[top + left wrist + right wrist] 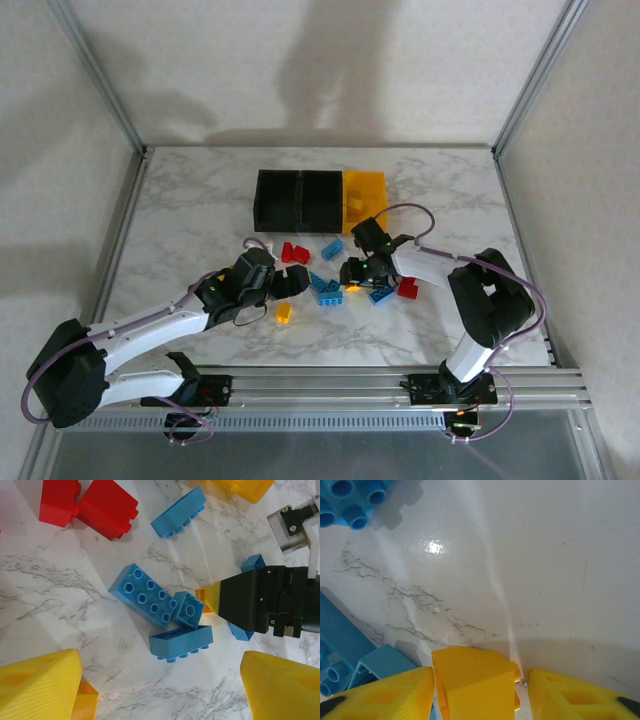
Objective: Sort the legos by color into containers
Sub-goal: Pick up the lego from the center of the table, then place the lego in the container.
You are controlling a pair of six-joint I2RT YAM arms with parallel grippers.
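Note:
Three joined containers stand at the back: two black bins [298, 198] and a yellow bin [364, 194]. Loose legos lie in front: red ones [293, 252], blue ones [326, 290] and a yellow one [284, 313]. My left gripper [297, 283] [165, 692] is open well above the table, short of a blue brick cluster [150, 596]. My right gripper [352, 275] [480, 692] is down at the table, open around a yellow brick [472, 682]. Its left finger touches the brick and a small gap remains at the right finger [580, 697].
Two red bricks [90, 505] and a blue brick [179, 512] lie beyond the cluster. The right gripper's black body [260, 605] is close to the blue cluster. A red brick [407, 289] and a blue brick [382, 295] lie beside the right arm.

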